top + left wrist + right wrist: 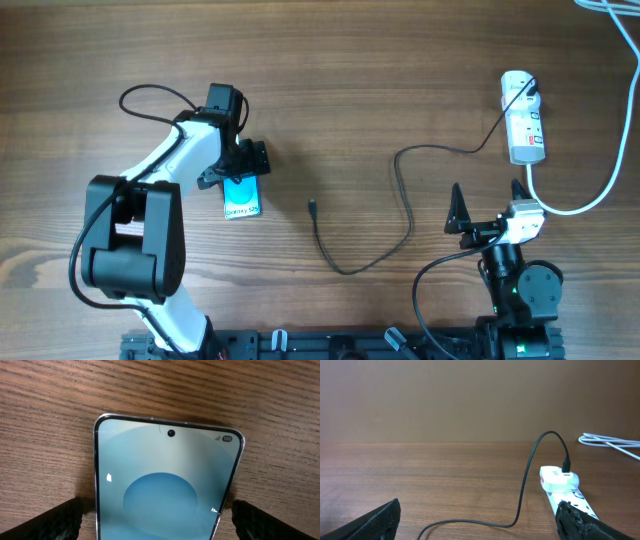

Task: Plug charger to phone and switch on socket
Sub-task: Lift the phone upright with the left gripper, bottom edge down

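Observation:
The phone [242, 200] lies flat on the wooden table, its teal screen up. In the left wrist view the phone [165, 480] fills the middle. My left gripper [162, 527] is open and straddles it, with one finger [47, 522] off each long edge and a small gap on both sides. From above, the left gripper [240, 178] covers the phone's far end. The charger [405, 205] runs from the socket [523, 120] in a loose curve to its tip [312, 207], which lies free on the table. My right gripper [488, 207] is open and empty near the socket [565, 485].
A thick white cord [600, 190] loops from the socket toward the table's right edge and back corner. In the right wrist view the charger [525, 485] rises to its plug on the strip. A brown wall stands behind the table.

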Tool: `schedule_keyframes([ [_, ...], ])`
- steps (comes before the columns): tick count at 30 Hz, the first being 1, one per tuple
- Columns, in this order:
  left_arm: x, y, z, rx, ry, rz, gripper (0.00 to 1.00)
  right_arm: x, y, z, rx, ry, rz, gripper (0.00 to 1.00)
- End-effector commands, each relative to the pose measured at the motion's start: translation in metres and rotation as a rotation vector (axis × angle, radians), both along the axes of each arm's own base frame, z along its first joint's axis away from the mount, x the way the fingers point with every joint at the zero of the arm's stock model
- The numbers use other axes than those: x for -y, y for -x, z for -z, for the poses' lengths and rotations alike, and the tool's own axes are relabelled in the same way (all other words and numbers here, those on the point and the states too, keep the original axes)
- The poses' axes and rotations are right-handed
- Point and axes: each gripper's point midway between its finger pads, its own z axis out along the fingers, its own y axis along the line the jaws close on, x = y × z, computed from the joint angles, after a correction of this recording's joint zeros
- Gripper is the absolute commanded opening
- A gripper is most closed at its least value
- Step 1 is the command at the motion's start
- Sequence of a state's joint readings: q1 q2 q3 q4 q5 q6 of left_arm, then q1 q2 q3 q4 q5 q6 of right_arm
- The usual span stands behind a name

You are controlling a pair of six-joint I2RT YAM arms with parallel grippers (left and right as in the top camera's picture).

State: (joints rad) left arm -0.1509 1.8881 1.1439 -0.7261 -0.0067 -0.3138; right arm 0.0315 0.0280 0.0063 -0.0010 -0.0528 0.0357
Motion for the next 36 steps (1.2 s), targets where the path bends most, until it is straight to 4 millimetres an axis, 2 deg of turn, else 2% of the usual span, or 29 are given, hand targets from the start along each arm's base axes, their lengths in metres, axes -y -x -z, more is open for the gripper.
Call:
schedule_keyframes([
  [1,0.0,0.014,0.01,-0.042,0.003,-0.005,0.98,-0.004,0.001,-0.001,0.007,0.009,-0.02,1.0],
  [8,-0.003,0.035,0.025,-0.09,-0.005,-0.001,0.99,-0.004,0.001,-0.001,0.007,0.008,-0.02,1.0],
  [18,-0.002,0.039,0.027,-0.102,-0.001,0.052,0.95,-0.004,0.001,-0.001,0.007,0.009,-0.02,1.0],
  [22,0.004,0.04,0.027,-0.107,0.035,0.053,1.0,-0.004,0.001,-0.001,0.007,0.008,-0.02,1.0],
  [27,0.01,0.041,0.026,-0.111,0.07,0.055,1.0,-0.004,0.001,-0.001,0.007,0.008,-0.02,1.0],
  [30,0.012,0.042,0.026,-0.114,0.082,0.051,0.96,-0.004,0.001,-0.001,0.007,0.009,-0.02,1.0],
  [36,0.019,0.041,0.026,-0.11,0.111,0.059,0.94,-0.004,0.001,-0.001,0.007,0.008,-0.02,1.0],
])
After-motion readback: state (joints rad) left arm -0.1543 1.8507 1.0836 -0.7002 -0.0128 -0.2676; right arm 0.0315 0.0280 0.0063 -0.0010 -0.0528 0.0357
